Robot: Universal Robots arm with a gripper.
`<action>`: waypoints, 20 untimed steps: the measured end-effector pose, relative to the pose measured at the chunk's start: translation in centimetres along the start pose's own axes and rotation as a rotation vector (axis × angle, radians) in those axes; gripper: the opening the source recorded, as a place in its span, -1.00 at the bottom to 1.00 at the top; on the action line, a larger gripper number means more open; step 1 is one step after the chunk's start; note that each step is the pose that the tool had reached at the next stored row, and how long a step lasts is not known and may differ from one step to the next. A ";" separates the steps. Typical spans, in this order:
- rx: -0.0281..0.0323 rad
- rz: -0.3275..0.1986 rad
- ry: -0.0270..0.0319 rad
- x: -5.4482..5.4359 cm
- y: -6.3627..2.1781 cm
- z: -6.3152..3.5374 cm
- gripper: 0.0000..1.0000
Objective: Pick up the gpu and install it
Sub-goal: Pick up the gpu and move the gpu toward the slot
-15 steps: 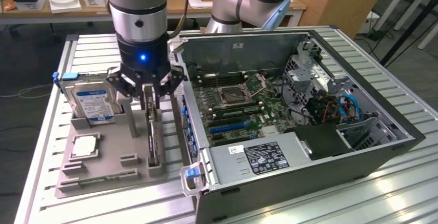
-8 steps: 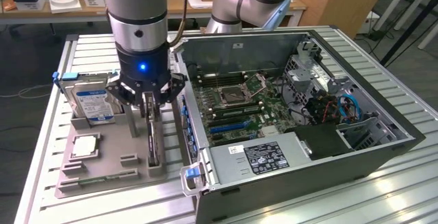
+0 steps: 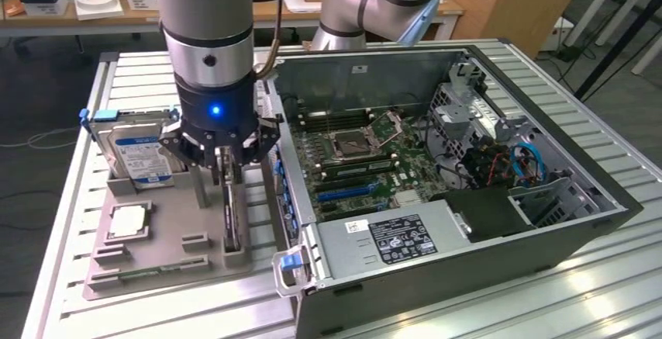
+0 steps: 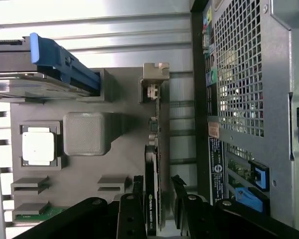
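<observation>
The gripper (image 4: 157,185) is straddling the gpu (image 4: 155,139) standing edge-on in the grey fixture tray (image 4: 124,144), fingers open. The pick-up is underway and seems to call for a centred squeeze.

Tight channel beside the case wall

Your gripper (image 3: 228,178) straddles the gpu (image 3: 231,226), jaws apart, along the edge of the holder tray (image 3: 176,219) nearest the computer case (image 3: 466,269), whose wall crowds that side. On the other side the upright hard drive (image 3: 139,157) blocks one tray corner. Over the low processor chip (image 3: 126,221) and the tray middle you have free room.
</observation>
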State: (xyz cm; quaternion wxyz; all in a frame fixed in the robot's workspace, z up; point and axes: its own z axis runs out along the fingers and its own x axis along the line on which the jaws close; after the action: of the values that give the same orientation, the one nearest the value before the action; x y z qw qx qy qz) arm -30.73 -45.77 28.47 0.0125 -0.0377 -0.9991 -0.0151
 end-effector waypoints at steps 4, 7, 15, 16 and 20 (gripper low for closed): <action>0.0000 0.000 0.0001 0.0 -0.08 0.29 -0.29; 0.0000 0.000 0.0001 0.1 -0.16 0.74 -0.29; 0.0002 0.000 0.0000 0.1 -0.30 2.18 -0.29; 0.0003 0.000 0.0001 0.1 -0.31 2.35 -0.29; 0.0006 0.000 0.0002 0.2 -0.38 2.94 -0.29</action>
State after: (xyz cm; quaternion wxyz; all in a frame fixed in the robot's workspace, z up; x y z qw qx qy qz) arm -30.99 -46.05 25.53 0.0126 -0.0377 -0.9991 -0.0148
